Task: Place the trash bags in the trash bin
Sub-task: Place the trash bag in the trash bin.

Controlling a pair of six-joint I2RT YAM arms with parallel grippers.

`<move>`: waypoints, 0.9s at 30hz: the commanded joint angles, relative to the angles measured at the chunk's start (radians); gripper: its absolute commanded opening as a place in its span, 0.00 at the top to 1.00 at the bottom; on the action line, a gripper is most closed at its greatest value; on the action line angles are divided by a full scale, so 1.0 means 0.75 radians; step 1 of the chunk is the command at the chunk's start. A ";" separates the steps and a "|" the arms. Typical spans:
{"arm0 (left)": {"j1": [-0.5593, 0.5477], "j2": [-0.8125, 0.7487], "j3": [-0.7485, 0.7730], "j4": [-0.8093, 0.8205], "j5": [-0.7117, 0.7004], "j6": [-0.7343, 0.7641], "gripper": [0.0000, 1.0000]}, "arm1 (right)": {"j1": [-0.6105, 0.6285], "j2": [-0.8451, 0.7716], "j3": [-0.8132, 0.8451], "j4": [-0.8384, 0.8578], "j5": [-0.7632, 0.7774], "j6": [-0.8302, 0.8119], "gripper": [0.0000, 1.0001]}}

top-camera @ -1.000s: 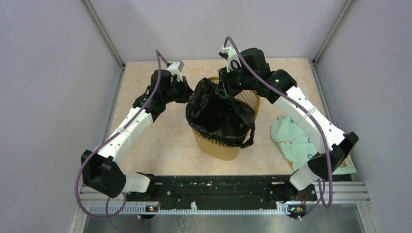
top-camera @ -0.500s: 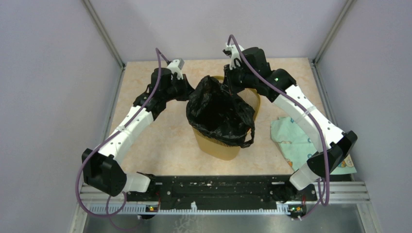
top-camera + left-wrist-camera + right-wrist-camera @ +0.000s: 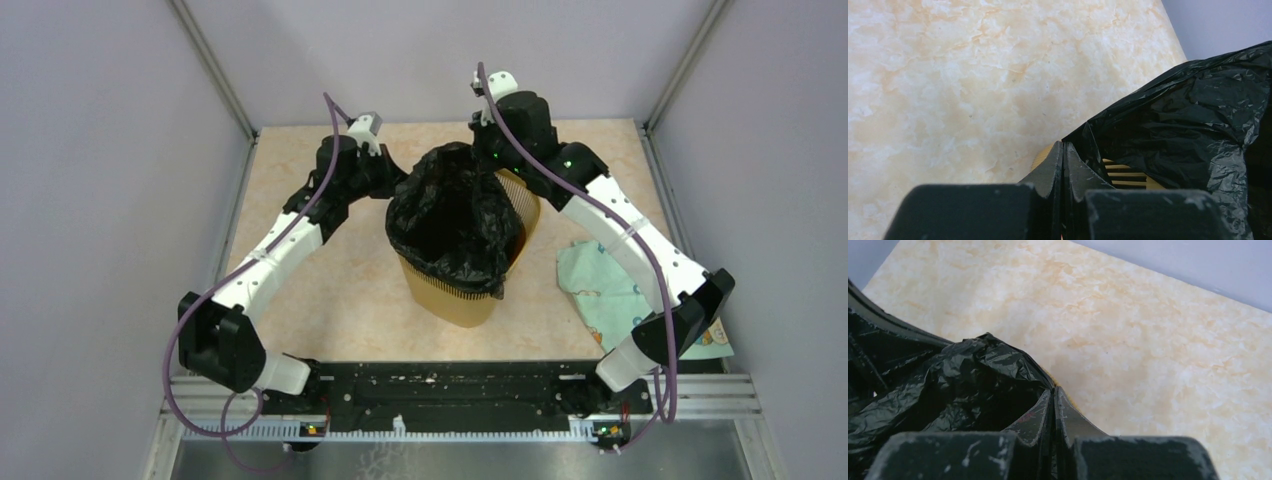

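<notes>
The trash bin [image 3: 455,300] stands upright near the middle of the table [image 3: 330,270], between the two arms. The trash bag [image 3: 455,215] sits in it, mouth open and facing up. Its black film lines the inside and folds out over the rim on the near side, where it hangs down over the slotted band.

The left hand [image 3: 1063,150] is at the bin's far-left corner, at rim height. Its fingers are pressed together with a thin edge of the bag pinched between the tips. From there the plastic runs away to the right in a taut, crinkled sheet. Just under that sheet, beside the right finger, a few of the bin's yellow slots show.

The right hand [image 3: 1054,392] is at the far-right corner of the bin, held above the rim. It is closed too, its fingertips nipped on a fold of the bag that bunches up to the left of them. Past the tips lies bare table.

From above, the two hands hold opposite far corners of the bag's mouth, and the film is stretched between them across the far side of the bin. The bag's far edge sits at or above the rim; I cannot tell whether it has hooked over it there.

A pale green patterned cloth [image 3: 610,300] lies flat on the table to the right of the bin, partly under the right arm, well apart from both hands.
</notes>
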 commanded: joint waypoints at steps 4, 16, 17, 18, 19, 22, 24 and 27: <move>-0.016 0.033 -0.010 0.165 0.013 -0.013 0.96 | -0.009 0.035 -0.023 0.137 0.150 -0.087 1.00; -0.028 0.084 -0.025 0.141 0.006 -0.019 0.96 | -0.043 0.111 0.033 0.024 0.157 -0.031 1.00; -0.028 0.088 -0.029 0.137 0.008 -0.020 0.97 | -0.043 0.107 0.033 0.018 0.167 -0.025 1.00; -0.030 0.089 -0.032 0.133 0.010 -0.022 0.97 | -0.043 0.101 0.033 0.015 0.176 -0.017 1.00; -0.032 0.088 -0.041 0.131 0.011 -0.024 0.97 | -0.042 0.098 0.037 0.008 0.181 -0.010 1.00; -0.042 0.081 -0.052 0.113 -0.001 -0.025 0.97 | -0.045 0.091 0.055 -0.010 0.188 0.007 1.00; -0.049 0.074 -0.062 0.113 0.007 -0.025 0.97 | -0.044 0.090 0.071 -0.028 0.179 0.011 0.96; -0.057 0.061 -0.070 0.112 0.002 -0.021 0.97 | -0.044 0.089 0.114 -0.073 0.183 0.026 0.90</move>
